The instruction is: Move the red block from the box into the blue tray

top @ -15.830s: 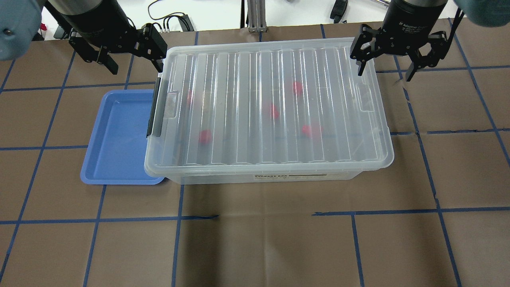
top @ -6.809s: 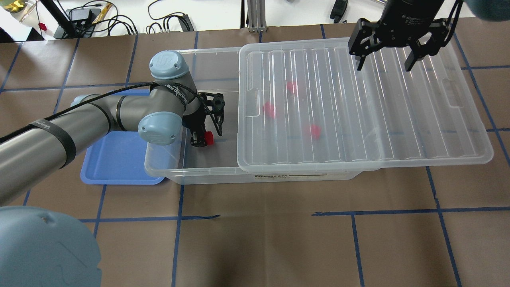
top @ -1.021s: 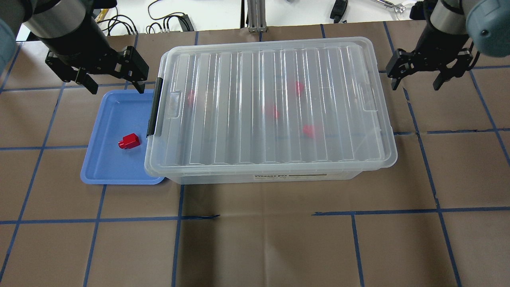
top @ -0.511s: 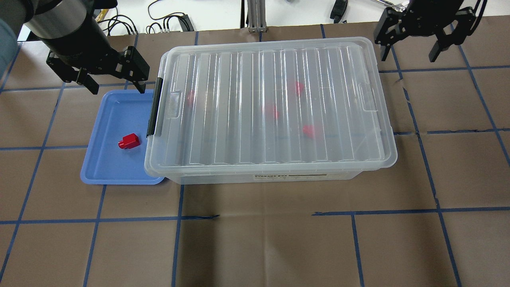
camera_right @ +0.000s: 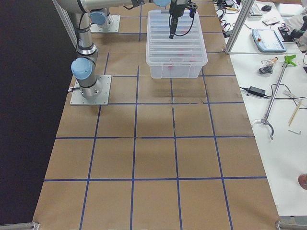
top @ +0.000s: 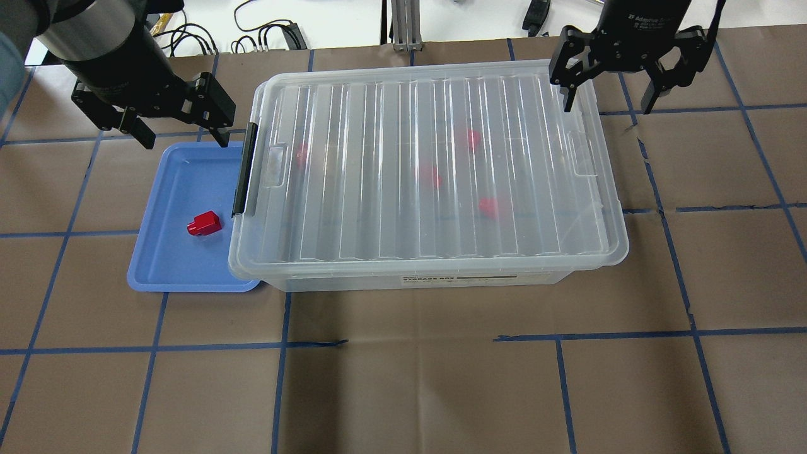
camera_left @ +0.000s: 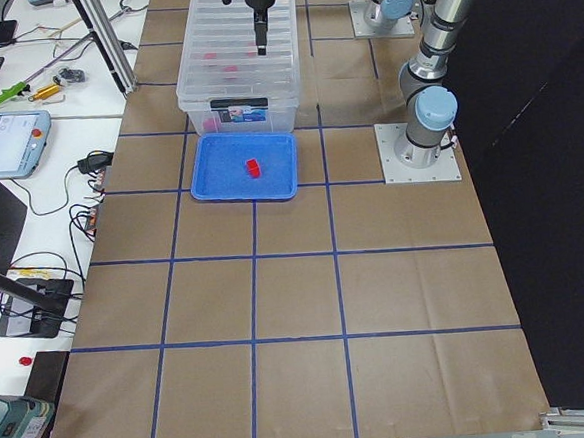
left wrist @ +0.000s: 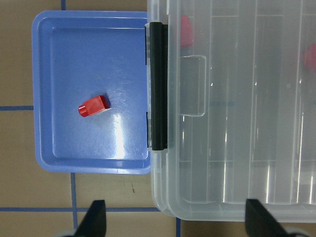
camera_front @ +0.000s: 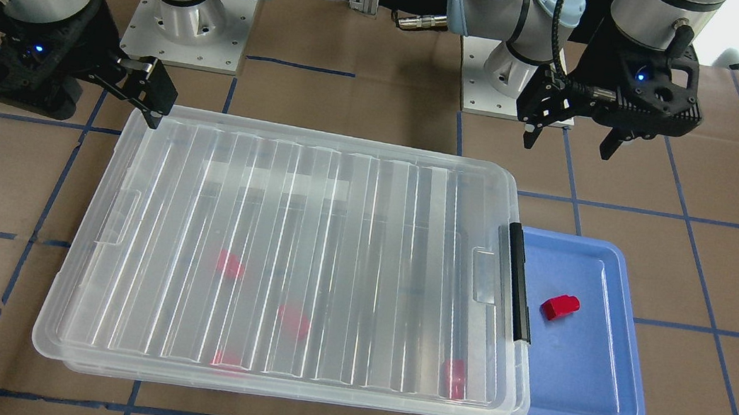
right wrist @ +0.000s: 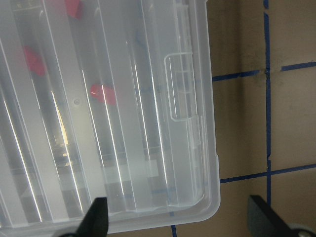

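Observation:
One red block (top: 204, 223) lies in the blue tray (top: 176, 189), which sits against the left end of the box (top: 429, 170). The box's ribbed clear lid is on and its black latch bar (top: 244, 169) faces the tray. Several more red blocks (top: 488, 207) show blurred through the lid. My left gripper (top: 186, 135) is open and empty, raised over the tray's far edge. Its wrist view shows the block (left wrist: 93, 105) and the tray (left wrist: 74, 59). My right gripper (top: 608, 101) is open and empty over the box's far right corner (right wrist: 197, 163).
The brown table carries a blue tape grid. An aluminium post (top: 403, 25) and cables stand beyond the far edge. The arm bases (camera_front: 185, 33) are bolted on the near side of the box. A white bench with tools (camera_right: 268, 67) runs along the table's far side.
My right gripper has swung from the right of the box to above its far right corner. The left gripper, the lid and the block in the tray have not moved.

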`<act>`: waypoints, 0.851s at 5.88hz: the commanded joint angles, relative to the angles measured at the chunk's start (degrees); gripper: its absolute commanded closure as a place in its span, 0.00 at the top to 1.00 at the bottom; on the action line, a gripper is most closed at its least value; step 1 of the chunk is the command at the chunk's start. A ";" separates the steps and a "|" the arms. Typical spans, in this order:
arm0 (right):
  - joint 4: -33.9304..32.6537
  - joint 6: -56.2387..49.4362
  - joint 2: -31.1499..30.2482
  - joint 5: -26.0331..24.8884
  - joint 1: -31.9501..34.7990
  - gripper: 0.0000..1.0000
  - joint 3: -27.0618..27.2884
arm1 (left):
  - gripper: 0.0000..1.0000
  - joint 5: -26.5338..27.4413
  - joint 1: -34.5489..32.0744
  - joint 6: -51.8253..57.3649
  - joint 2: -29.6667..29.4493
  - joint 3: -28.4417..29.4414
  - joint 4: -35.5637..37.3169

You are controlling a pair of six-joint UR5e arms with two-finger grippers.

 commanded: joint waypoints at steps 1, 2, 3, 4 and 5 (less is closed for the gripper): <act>-0.48 -0.44 -1.06 0.00 0.43 1.00 2.33 | 0.98 -0.06 0.00 -0.01 0.01 0.05 0.12; -0.57 -0.53 -1.06 0.00 0.34 1.00 2.24 | 0.98 -0.06 0.00 -0.01 0.10 0.05 0.12; -0.92 -0.44 -1.06 0.00 0.34 1.00 2.24 | 0.98 -0.06 0.00 -0.01 0.10 0.05 0.12; -0.93 -0.44 -1.06 0.00 0.34 1.00 2.15 | 0.98 -0.06 0.00 -0.01 0.10 0.05 0.12; -1.01 -0.44 -1.06 0.00 0.34 1.00 2.15 | 0.98 -0.06 0.00 -0.01 0.10 0.05 0.12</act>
